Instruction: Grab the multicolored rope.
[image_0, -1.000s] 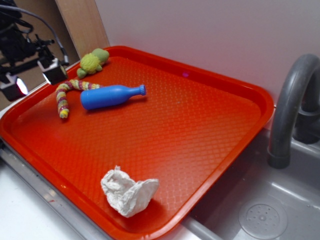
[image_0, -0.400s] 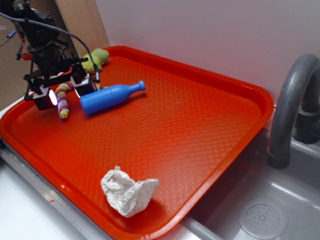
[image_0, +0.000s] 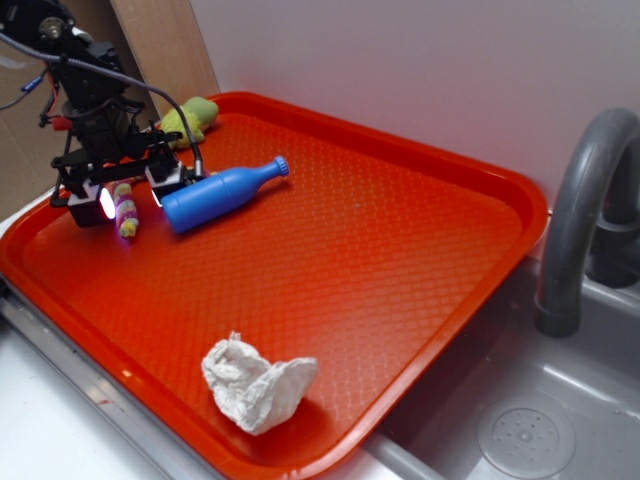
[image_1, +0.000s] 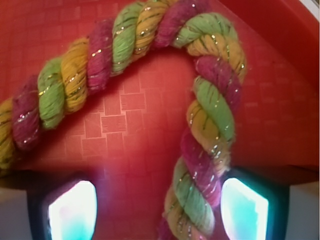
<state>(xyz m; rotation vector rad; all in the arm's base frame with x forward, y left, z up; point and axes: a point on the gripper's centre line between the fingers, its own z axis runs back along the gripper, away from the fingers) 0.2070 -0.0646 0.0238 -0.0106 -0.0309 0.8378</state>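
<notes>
Claw (image_0: 127, 198) astride twisted, glittery multicolored rope (image_1: 210, 125).

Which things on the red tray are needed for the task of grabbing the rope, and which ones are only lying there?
Needed for the task:
- multicolored rope
- gripper, open, jaws either side of the rope

Only lying there:
- blue bottle
- yellow-green plush toy
- crumpled white paper towel
- red tray, which holds them all
</notes>
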